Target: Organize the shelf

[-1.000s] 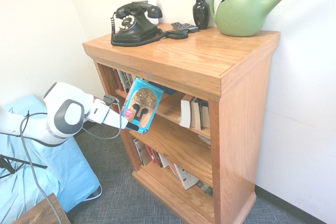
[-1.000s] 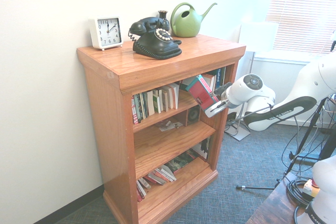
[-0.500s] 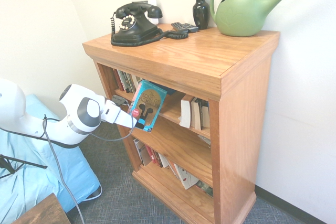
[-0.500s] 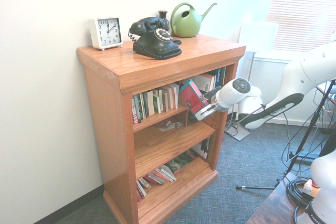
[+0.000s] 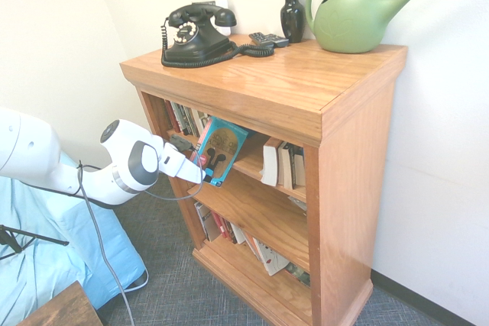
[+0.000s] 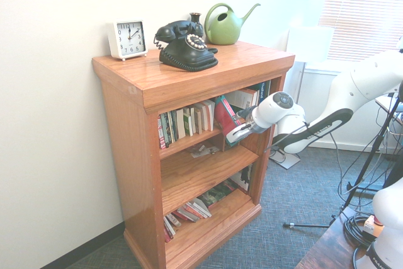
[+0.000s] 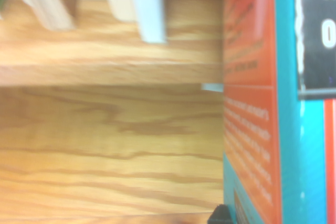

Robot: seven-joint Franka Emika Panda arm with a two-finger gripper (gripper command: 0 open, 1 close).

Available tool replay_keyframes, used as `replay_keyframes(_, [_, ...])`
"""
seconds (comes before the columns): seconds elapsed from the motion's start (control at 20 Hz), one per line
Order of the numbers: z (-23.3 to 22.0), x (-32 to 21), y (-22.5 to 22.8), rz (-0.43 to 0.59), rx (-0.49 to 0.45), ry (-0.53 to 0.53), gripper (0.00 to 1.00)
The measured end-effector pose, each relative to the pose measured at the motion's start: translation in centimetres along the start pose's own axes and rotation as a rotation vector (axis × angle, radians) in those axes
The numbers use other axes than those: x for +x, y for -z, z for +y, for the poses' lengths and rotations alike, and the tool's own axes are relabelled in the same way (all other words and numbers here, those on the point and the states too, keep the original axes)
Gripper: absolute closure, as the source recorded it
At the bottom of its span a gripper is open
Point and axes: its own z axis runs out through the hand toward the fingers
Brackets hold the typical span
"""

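Note:
The shelf (image 5: 290, 85) is an orange-brown wooden bookcase with a thick flat top and three tiers, also seen from its other side in the second exterior view (image 6: 135, 155). My gripper (image 5: 200, 169) is shut on the lower edge of a book (image 5: 221, 146) with a teal front and a gold emblem. The book is tilted and its upper part sits inside the top tier's opening. From the other side its red back cover (image 6: 225, 114) leans next to the row of upright books (image 6: 186, 123), above the gripper (image 6: 234, 135). The wrist view shows the book's red and teal cover (image 7: 262, 103) beside a shelf board (image 7: 105, 72).
On the top stand a black rotary phone (image 5: 195, 32), a dark vase (image 5: 292, 13), a green watering can (image 5: 355, 13), a remote (image 5: 269, 38) and a white clock (image 6: 128, 38). Papers (image 6: 203, 150) lie on the middle tier; books (image 6: 189, 209) slump on the bottom one. A light blue cushion (image 5: 46, 257) lies left.
The arm has moved toward the shelf with the book, carrying it from in front of the bookcase into the top tier's opening. The grip has stayed shut.

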Motion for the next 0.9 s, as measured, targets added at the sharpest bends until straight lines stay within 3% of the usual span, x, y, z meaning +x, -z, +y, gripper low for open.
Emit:
replay_keyframes(0.5, [-2.6, 1.1, 1.1, -0.072, 0.067, -0.008, 1.00])
replay_keyframes(0.9, [-2.5, 2.9, 2.8, -0.041, 0.035, -0.004, 1.00])
